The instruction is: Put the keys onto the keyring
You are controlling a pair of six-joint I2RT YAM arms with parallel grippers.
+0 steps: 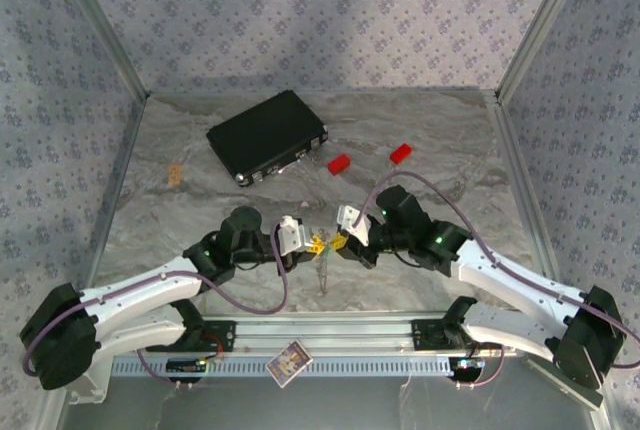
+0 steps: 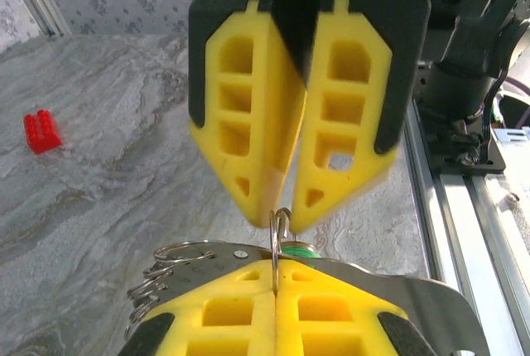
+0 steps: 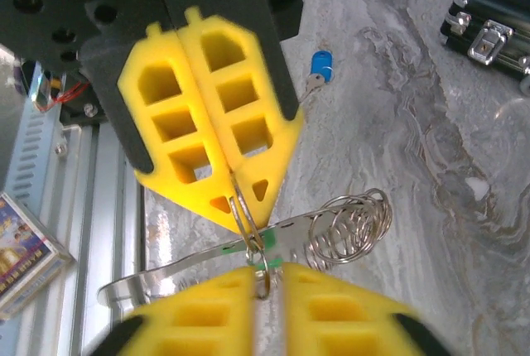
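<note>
Centrally, left gripper [image 2: 275,271] clamped on thin silvery wire keyring [image 2: 274,242], right gripper [image 3: 267,271] touching it, grip unclear

My two arms are mostly white, with fat black joints. My left arm [image 1: 130,298] and my right arm [image 1: 505,275] each have a big round black shoulder down low. A purple cable [image 1: 250,307] loops out beside each arm. A tiny green light [image 1: 437,242] glows on the black part near each wrist. By each wrist sits a small white block [image 1: 293,235]. My jaws are bright yellow fingers [image 2: 240,108], pointed at the tip, with square and three-cornered holes cut in them. Black plates [image 2: 201,66] hug their outer sides
</note>
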